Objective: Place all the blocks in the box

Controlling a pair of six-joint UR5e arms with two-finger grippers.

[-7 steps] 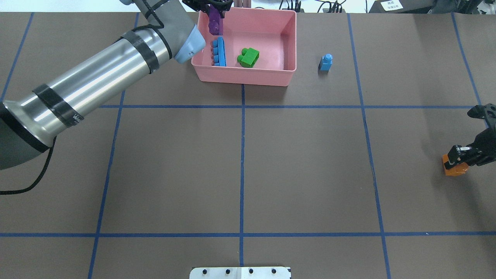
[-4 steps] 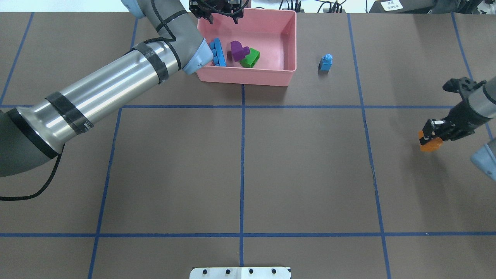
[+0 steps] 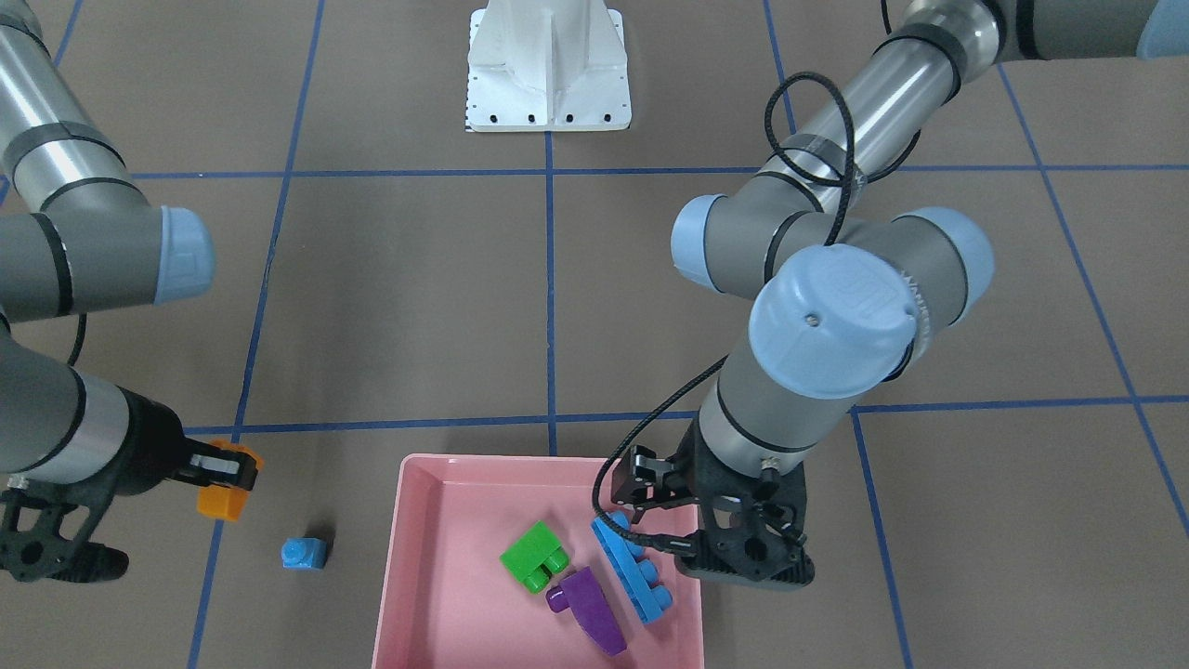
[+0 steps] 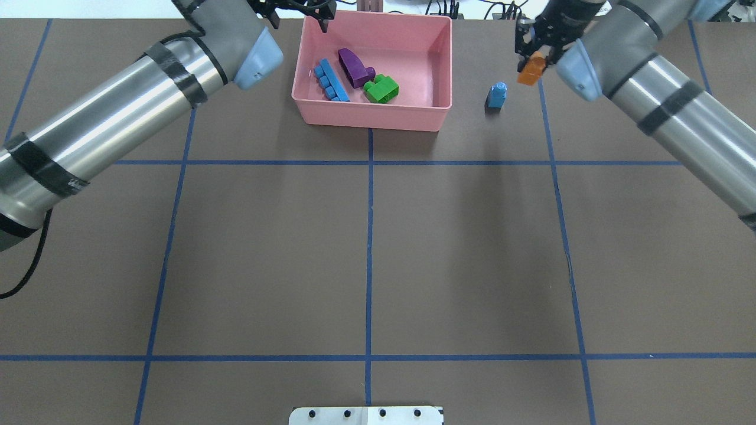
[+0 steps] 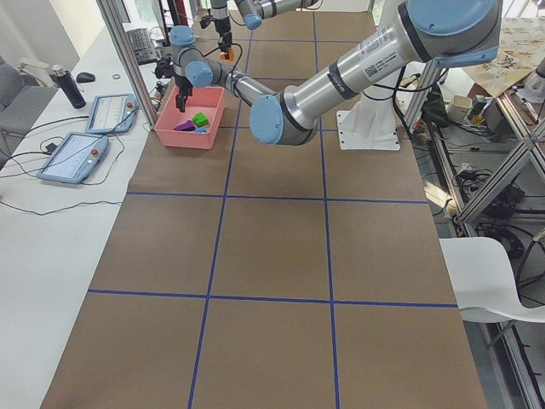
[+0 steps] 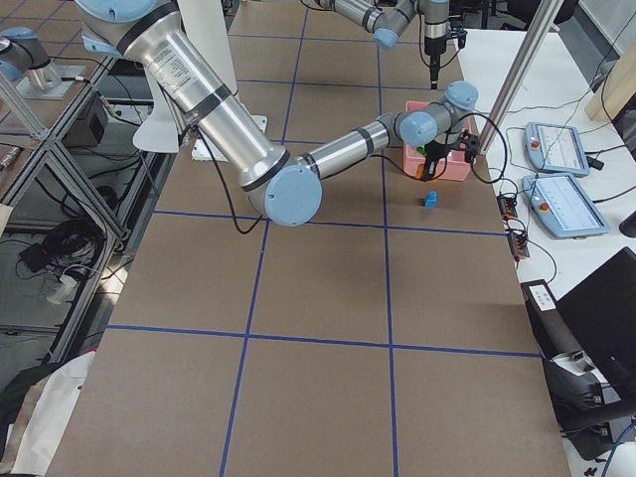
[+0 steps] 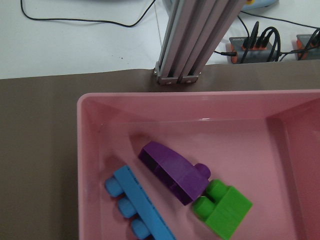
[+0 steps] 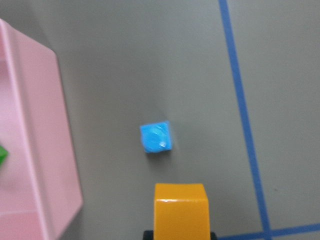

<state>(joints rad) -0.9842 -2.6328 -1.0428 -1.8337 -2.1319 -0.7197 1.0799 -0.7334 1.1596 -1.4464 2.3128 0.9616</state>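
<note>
The pink box (image 4: 440,56) stands at the table's far middle. In it lie the long blue block (image 4: 331,81), the purple sloped block (image 4: 353,66) and the green block (image 4: 381,89); all three also show in the left wrist view. My left gripper (image 4: 298,18) is open and empty over the box's far left corner. My right gripper (image 4: 530,59) is shut on the orange block (image 4: 530,69), held in the air just right of the tiny blue block (image 4: 497,94). That block stands on the table right of the box. The right wrist view shows the orange block (image 8: 180,210) near the tiny blue one (image 8: 156,137).
The white robot base (image 3: 548,65) stands at the near edge of the table. An aluminium post (image 7: 185,40) rises just behind the box, with cables and a power strip beyond. Blue tape lines cross the brown table. Two tablets (image 5: 72,153) lie on the side bench.
My left gripper let the purple block drop into the box, opened and drew back to the left. My right gripper carried the orange block from the table's right edge to beside the tiny blue block.
</note>
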